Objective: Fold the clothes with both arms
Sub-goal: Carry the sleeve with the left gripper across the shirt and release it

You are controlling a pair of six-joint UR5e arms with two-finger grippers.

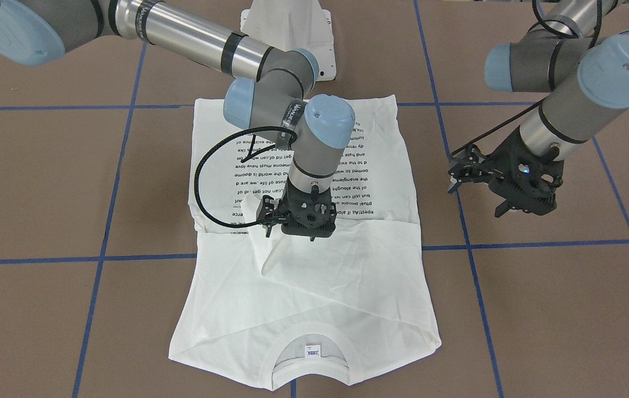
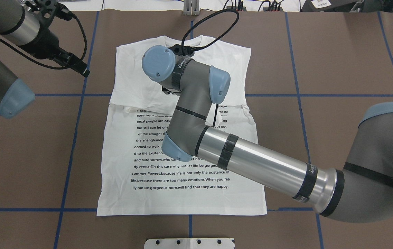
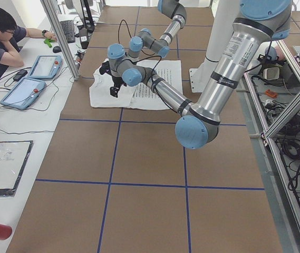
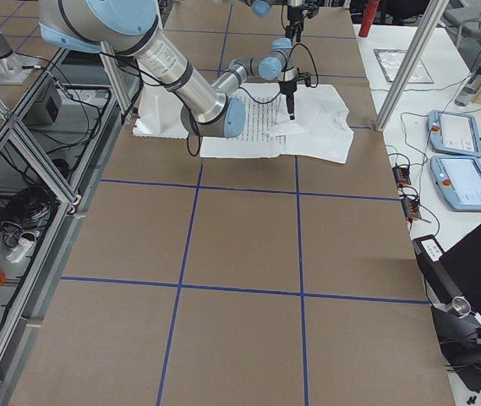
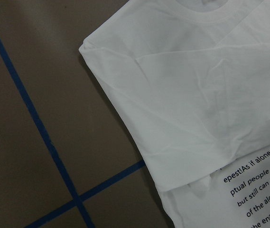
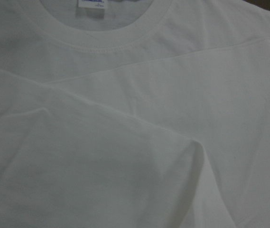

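Some T-shirt [image 2: 182, 199] text is hidden beneath the right arm [image 2: 262, 164]; jaws unreadable.

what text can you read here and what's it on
T-shirt: "summer flowers,because life is not only the existence of"
T-shirt: "life,because there are too many emotions.When you rea"
T-shirt: "lly can be gorgeous born,will find that they are happy."
Other T-shirt lines: partly hidden by the arm.
Neck label: too small to read.
Arm band: lettering blurred.

The right arm [image 2: 258, 162] crosses over the T-shirt [image 2: 127, 76]; bare table [image 2: 338, 69] flanks both long edges.
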